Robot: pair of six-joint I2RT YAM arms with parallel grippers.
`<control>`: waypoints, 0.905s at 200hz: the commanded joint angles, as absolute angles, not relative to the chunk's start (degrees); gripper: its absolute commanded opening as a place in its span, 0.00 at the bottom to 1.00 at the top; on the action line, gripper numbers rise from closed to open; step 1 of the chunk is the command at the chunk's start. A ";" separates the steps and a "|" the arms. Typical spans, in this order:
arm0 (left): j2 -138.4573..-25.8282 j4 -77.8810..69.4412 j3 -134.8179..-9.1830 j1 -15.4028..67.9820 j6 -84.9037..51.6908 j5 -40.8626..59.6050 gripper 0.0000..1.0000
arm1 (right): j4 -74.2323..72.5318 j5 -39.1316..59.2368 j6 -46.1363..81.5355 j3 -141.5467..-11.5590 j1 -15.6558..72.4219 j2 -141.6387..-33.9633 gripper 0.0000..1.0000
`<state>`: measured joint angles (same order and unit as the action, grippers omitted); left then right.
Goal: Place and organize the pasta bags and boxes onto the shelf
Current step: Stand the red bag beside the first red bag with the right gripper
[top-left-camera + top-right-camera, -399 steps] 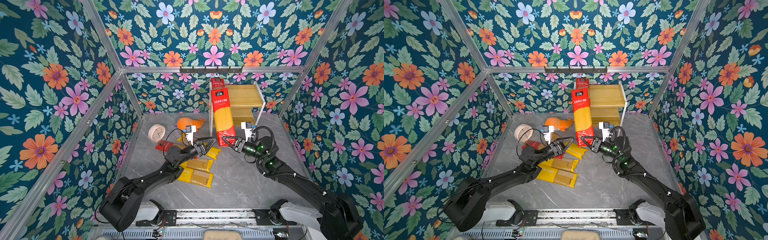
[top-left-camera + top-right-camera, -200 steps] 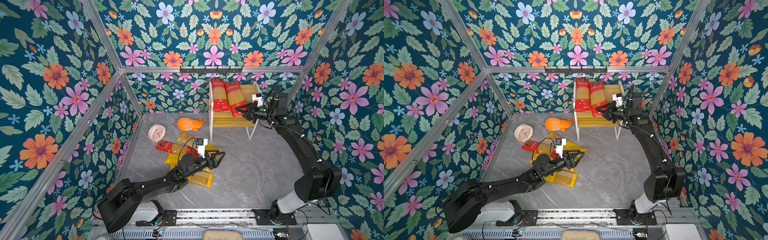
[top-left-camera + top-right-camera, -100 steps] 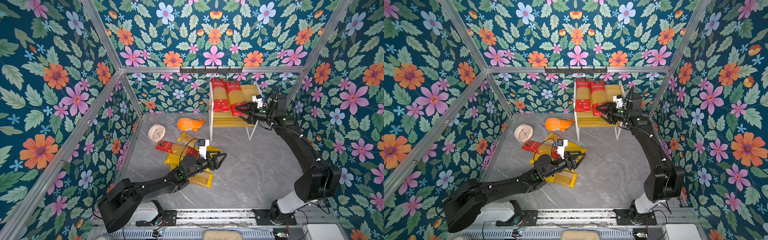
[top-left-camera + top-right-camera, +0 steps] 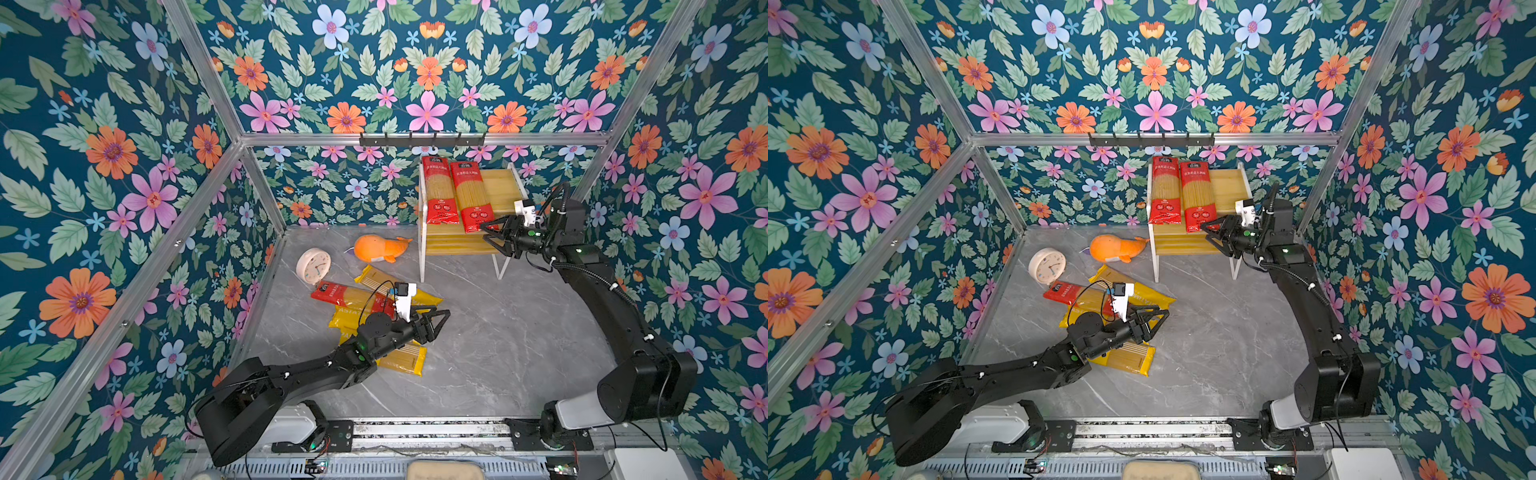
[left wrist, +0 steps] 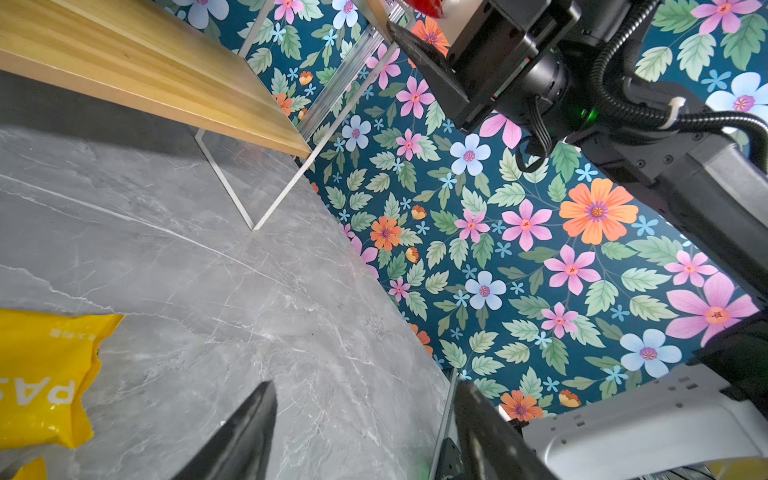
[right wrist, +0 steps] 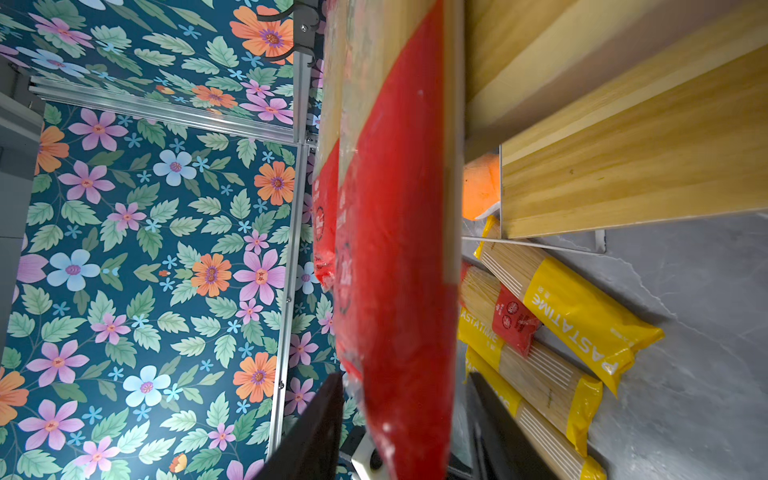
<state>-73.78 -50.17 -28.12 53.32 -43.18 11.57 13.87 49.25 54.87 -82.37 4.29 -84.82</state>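
On the top board of the shelf point(image 4: 503, 189) two clear red-ended pasta packs point(image 4: 439, 191) point(image 4: 472, 195) lie side by side. My right gripper point(image 4: 485, 233) is open at the shelf's front edge. Its jaws straddle the near red end of the right-hand pack point(image 6: 399, 257) with small gaps on both sides. On the floor lies a heap of packs: one red-ended pack point(image 4: 353, 296) and yellow "PASTATIME" packs point(image 4: 405, 359) point(image 6: 582, 316). My left gripper point(image 4: 436, 320) hovers open and empty at the heap's right edge, its fingers point(image 5: 249, 432) over bare floor.
An orange plush whale point(image 4: 378, 248) and a round clock point(image 4: 313, 266) lie on the grey floor left of the shelf. A black hook rail point(image 4: 422, 139) runs along the back wall above it. Flowered walls enclose the cell. The shelf's lower board point(image 5: 166, 70) carries nothing.
Two seconds ago the right gripper held the second red pack in the air. That pack now lies on the top board and the jaws have opened. The left gripper moved lower.
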 commanded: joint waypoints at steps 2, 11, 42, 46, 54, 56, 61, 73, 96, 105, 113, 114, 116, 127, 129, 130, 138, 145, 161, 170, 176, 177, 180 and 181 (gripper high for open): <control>-73.92 -51.42 -28.17 53.37 -42.58 11.69 0.70 | 12.69 49.09 55.35 -85.10 4.31 -86.90 0.42; -73.81 -51.47 -27.99 53.35 -42.66 11.60 0.70 | 12.52 48.80 55.59 -86.27 4.31 -87.72 0.38; -74.06 -51.07 -28.21 53.35 -42.55 11.38 0.70 | 8.67 49.41 58.96 -88.12 4.31 -90.18 0.22; -74.13 -51.03 -28.30 53.35 -42.58 11.39 0.70 | 8.15 49.60 59.47 -88.23 4.36 -90.44 0.20; -74.38 -50.88 -28.52 53.35 -42.50 11.40 0.70 | 6.55 49.74 60.69 -88.04 4.31 -90.74 0.16; -74.40 -50.86 -28.62 53.35 -42.48 11.38 0.70 | 6.12 49.75 61.01 -87.95 4.33 -90.78 0.15; -74.55 -50.82 -28.65 53.35 -42.46 11.46 0.70 | 5.04 49.75 61.79 -87.69 4.31 -90.92 0.14; -74.86 -50.97 -28.74 53.35 -42.45 11.53 0.70 | 3.33 49.82 63.36 -87.41 4.38 -91.40 0.13; -75.42 -51.09 -28.98 53.39 -42.57 11.66 0.70 | 1.21 49.70 65.24 -87.83 4.73 -92.73 0.11; -75.58 -51.15 -29.09 53.35 -42.63 11.74 0.70 | 1.38 49.67 65.30 -88.38 4.96 -93.06 0.10; -75.60 -51.08 -29.09 53.35 -42.70 11.78 0.70 | 1.58 49.45 65.17 -88.66 5.22 -93.35 0.10; -75.55 -51.12 -29.09 53.35 -42.66 11.73 0.70 | 1.63 49.42 65.15 -88.67 5.25 -93.39 0.10; -75.56 -51.10 -29.09 53.35 -42.70 11.77 0.70 | 1.66 49.25 65.07 -88.68 5.33 -93.42 0.10; -75.32 -51.03 -28.85 53.35 -42.67 11.57 0.70 | 2.02 49.22 64.88 -88.77 5.71 -93.77 0.10; -75.26 -51.03 -28.79 53.35 -42.66 11.46 0.70 | 2.09 49.22 64.82 -88.77 5.71 -93.76 0.10; -75.20 -51.00 -28.77 53.39 -42.64 11.44 0.70 | 2.14 49.26 64.80 -88.77 5.71 -93.77 0.10; -74.91 -50.95 -28.53 53.37 -42.70 11.34 0.70 | 2.13 49.15 64.78 -88.47 5.71 -93.66 0.10; -74.67 -50.70 -28.40 53.35 -42.63 11.17 0.70 | 1.94 49.05 64.78 -88.10 5.71 -93.49 0.11; -74.17 -50.36 -28.18 53.35 -42.44 10.90 0.70 | 2.09 48.69 64.50 -87.72 5.71 -93.14 0.17; -74.05 -50.23 -28.05 53.37 -42.54 10.81 0.70 | 2.07 49.17 64.50 -87.63 5.72 -93.16 0.25; -73.88 -50.26 -27.96 53.35 -42.47 10.72 0.70 | 2.03 49.51 64.53 -87.54 5.70 -92.96 0.32; -73.86 -50.22 -27.95 53.35 -42.46 10.68 0.70 | 2.03 49.54 64.56 -87.45 5.70 -92.97 0.33; -73.74 -50.12 -27.87 53.35 -42.47 10.57 0.70 | 1.91 49.64 64.55 -87.26 5.71 -92.79 0.36; -73.70 -50.11 -27.87 53.35 -42.46 10.52 0.70 | 1.88 49.65 64.53 -87.14 5.71 -92.67 0.36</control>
